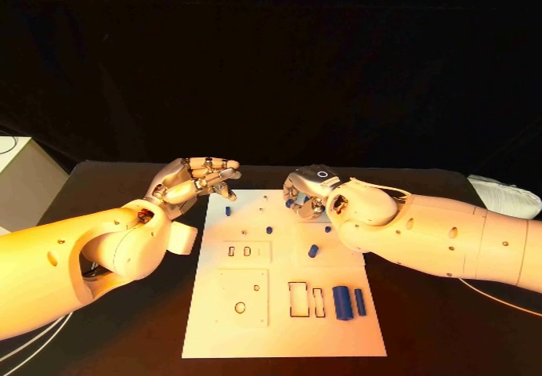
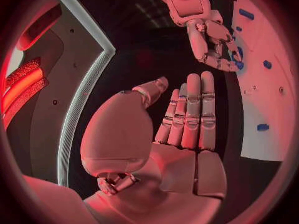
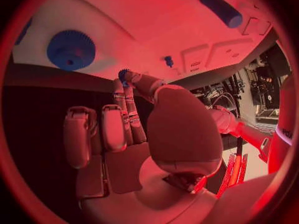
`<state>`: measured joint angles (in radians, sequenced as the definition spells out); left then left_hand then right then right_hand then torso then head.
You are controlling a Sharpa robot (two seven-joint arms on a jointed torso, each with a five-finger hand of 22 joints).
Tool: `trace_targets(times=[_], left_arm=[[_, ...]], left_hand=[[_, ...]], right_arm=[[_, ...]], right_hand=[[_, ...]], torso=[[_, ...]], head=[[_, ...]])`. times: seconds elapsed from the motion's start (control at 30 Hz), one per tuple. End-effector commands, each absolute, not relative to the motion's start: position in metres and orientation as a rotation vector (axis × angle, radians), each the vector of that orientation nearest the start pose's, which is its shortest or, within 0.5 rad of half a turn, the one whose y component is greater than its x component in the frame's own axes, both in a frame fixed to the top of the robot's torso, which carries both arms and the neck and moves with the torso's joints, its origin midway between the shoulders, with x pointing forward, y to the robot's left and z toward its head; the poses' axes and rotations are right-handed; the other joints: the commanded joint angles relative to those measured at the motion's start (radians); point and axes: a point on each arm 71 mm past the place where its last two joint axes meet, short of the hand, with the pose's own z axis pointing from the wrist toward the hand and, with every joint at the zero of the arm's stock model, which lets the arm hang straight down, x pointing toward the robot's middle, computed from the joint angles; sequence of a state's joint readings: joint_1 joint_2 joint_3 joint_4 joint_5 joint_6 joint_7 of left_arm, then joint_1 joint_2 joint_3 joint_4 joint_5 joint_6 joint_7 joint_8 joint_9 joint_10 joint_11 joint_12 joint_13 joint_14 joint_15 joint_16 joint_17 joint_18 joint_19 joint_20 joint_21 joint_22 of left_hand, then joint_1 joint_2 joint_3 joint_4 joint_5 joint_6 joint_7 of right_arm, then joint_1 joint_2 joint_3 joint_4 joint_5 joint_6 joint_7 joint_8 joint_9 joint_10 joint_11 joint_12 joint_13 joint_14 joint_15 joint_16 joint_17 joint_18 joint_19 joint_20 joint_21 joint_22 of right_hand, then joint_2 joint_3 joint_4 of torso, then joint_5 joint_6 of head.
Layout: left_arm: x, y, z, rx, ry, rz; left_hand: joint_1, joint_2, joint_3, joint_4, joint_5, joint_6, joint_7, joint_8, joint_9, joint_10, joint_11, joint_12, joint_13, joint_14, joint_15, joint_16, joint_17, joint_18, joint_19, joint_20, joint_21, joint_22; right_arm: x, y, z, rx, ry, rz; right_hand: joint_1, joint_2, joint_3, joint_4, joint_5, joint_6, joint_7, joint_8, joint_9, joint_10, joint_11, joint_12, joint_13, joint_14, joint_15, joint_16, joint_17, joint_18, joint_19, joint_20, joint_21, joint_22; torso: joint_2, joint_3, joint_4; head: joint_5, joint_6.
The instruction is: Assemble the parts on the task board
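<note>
The right hand [image 1: 307,193] is pinching a small blue part [image 3: 124,75] over the white task board's [image 1: 283,313] far end, while the left hand [image 1: 194,178] is hovering empty, fingers apart, beside the board.

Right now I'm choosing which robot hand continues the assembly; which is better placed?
Right. The right robot hand is over the task board's far end and pinches a small blue part. The left robot hand holds nothing and hovers beside the board's edge.
</note>
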<state>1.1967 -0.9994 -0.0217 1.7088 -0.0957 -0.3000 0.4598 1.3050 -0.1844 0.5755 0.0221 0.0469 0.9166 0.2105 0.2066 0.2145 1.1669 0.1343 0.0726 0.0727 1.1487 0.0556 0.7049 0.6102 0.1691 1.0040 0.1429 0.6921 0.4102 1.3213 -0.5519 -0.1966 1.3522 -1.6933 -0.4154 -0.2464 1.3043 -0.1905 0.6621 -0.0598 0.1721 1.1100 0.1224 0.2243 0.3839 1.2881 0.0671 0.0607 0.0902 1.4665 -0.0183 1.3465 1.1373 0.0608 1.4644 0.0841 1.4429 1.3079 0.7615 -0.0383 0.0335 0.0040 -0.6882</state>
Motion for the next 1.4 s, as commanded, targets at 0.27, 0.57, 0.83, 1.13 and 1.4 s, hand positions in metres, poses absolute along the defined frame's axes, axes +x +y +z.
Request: trace_targets(times=[0.27,0.57,0.83,1.13,1.4], left_arm=[[0.453,0.223,-0.150,-0.952,1.386,-1.655],[0.454,0.222,-0.151,-0.952,1.388,-1.658],[0.454,0.222,-0.151,-0.952,1.390,-1.657],[0.454,0.221,-0.150,-0.951,1.391,-1.658],[0.454,0.221,-0.150,-0.950,1.392,-1.659]], left_hand=[[0.001,0.006,0.007,-0.004,0.004,-0.004,0.002,-0.007,0.001,-0.005,0.002,-0.006,0.000,-0.010,0.001,0.007,0.001,0.010,-0.010,0.002,0.009,0.003],[0.001,0.006,0.007,-0.004,0.004,-0.004,0.002,-0.007,0.001,-0.005,0.002,-0.006,0.000,-0.010,0.001,0.007,0.001,0.010,-0.010,0.002,0.009,0.003],[0.001,0.006,0.007,-0.004,0.004,-0.004,0.002,-0.007,0.001,-0.005,0.002,-0.006,0.000,-0.010,0.001,0.007,0.001,0.010,-0.010,0.002,0.009,0.003],[0.000,0.005,0.007,-0.005,0.004,-0.005,0.002,-0.007,0.001,-0.007,0.002,-0.006,0.000,-0.012,0.001,0.008,0.001,0.010,-0.013,0.003,0.012,0.005],[0.000,0.005,0.007,-0.005,0.004,-0.005,0.002,-0.007,0.001,-0.007,0.002,-0.006,0.000,-0.012,0.001,0.008,0.001,0.010,-0.013,0.003,0.012,0.005]], right_arm=[[0.517,-0.087,-0.168,-0.371,1.362,0.485],[0.519,-0.074,-0.168,-0.374,1.355,0.503],[0.518,-0.068,-0.173,-0.379,1.376,0.518],[0.519,-0.065,-0.175,-0.376,1.383,0.514],[0.520,-0.066,-0.177,-0.379,1.395,0.490]], right_hand=[[0.030,0.036,0.005,-0.006,0.007,-0.003,0.003,0.008,0.002,0.024,-0.014,0.004,0.021,0.035,-0.008,0.007,0.001,-0.020,0.035,-0.007,0.003,0.072],[0.029,0.035,0.006,-0.008,0.007,-0.004,0.004,0.008,0.004,0.023,-0.013,0.003,0.021,0.035,-0.008,0.006,-0.002,-0.020,0.034,-0.007,0.002,0.070],[0.029,0.035,0.007,-0.008,0.006,-0.004,0.004,0.009,0.005,0.023,-0.013,0.003,0.021,0.035,-0.008,0.007,-0.002,-0.020,0.034,-0.007,0.001,0.069],[0.029,0.035,0.010,-0.010,0.005,-0.007,0.005,0.009,0.007,0.022,-0.012,0.003,0.021,0.034,-0.008,0.007,-0.002,-0.019,0.033,-0.007,0.000,0.067],[0.028,0.035,0.012,-0.011,0.004,-0.008,0.006,0.009,0.009,0.021,-0.012,0.002,0.021,0.034,-0.008,0.007,-0.003,-0.019,0.032,-0.007,0.000,0.066]], torso=[[0.008,-0.0028,0.0042],[0.015,-0.0087,0.0138],[0.023,-0.0131,0.0198],[0.027,-0.0158,0.0236],[0.028,-0.0150,0.0233]], head=[[-0.006,0.001],[-0.013,0.004],[-0.006,0.003],[-0.007,0.002],[-0.003,0.000]])
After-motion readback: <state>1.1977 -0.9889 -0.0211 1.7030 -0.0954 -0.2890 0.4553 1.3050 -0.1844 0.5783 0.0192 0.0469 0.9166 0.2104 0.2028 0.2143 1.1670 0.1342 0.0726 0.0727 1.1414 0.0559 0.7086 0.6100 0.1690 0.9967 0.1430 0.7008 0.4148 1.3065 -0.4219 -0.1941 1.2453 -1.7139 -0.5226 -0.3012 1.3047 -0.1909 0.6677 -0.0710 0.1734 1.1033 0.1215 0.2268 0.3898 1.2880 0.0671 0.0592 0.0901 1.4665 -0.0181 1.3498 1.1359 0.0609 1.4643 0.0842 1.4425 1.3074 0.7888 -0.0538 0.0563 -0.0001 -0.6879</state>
